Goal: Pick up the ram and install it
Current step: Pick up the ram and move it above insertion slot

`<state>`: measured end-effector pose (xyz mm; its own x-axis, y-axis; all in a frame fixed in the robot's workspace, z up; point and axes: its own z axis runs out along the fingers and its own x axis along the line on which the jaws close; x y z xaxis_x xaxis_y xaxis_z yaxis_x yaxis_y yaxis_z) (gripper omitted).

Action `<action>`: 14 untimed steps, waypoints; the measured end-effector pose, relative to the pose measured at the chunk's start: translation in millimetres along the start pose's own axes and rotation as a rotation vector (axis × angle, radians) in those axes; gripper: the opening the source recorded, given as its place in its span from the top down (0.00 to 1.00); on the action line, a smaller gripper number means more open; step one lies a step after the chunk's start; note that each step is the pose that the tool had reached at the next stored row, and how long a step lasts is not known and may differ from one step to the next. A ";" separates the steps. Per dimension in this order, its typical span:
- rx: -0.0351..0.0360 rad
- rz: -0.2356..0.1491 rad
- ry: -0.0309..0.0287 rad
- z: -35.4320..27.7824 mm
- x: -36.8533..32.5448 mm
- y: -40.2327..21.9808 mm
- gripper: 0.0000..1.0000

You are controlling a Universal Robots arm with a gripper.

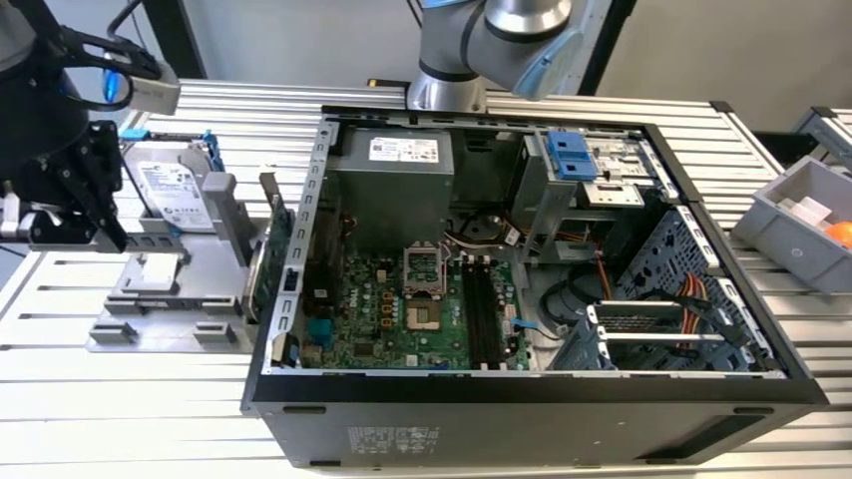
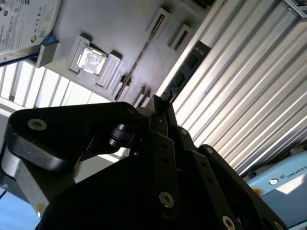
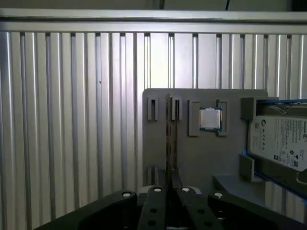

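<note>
The ram [image 3: 169,139] is a thin dark stick standing on edge in the slots of a grey fixture plate [image 3: 201,158]; in the second wrist view the ram [image 2: 143,53] runs as a narrow line across the same plate. My gripper [image 3: 171,184] hovers over the stick's near end, apart from it, with its black fingers [image 2: 154,120] drawn together and another ram stick between them. In the exterior view the gripper [image 1: 94,235] hangs over the fixture plate [image 1: 160,299] on that view's left. The motherboard's long black slots [image 1: 482,304] lie in the open computer case [image 1: 533,384].
On the fixture also sit a processor chip [image 3: 210,118] and a silver hard drive in a blue frame [image 1: 174,185]. A green expansion card [image 1: 270,261] stands between fixture and case. A grey bin [image 1: 805,220] sits on the exterior view's right. The table is ribbed aluminium.
</note>
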<state>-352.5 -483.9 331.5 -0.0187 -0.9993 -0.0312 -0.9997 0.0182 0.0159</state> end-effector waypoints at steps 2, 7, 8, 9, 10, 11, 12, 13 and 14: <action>0.0003 0.000 -0.0001 -3.4 -2.8 0.1 1.00; 0.0005 0.000 -0.0001 -11.0 -10.6 0.4 1.00; 0.0006 -0.001 0.0000 -12.3 -12.4 0.4 1.00; 0.0006 -0.001 0.0000 -13.6 -14.2 0.5 1.00; 0.0007 -0.002 -0.0001 -14.9 -16.0 0.5 1.00; 0.0007 -0.003 -0.0001 -16.1 -17.7 0.6 1.00; 0.0008 -0.003 -0.0001 -17.2 -19.4 0.6 1.00; 0.0010 -0.004 0.0000 -18.0 -21.0 0.7 1.00; 0.0011 -0.006 -0.0001 -18.9 -22.7 0.7 1.00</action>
<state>-352.5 -461.8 351.0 -0.0130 -0.9994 -0.0313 -0.9998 0.0125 0.0147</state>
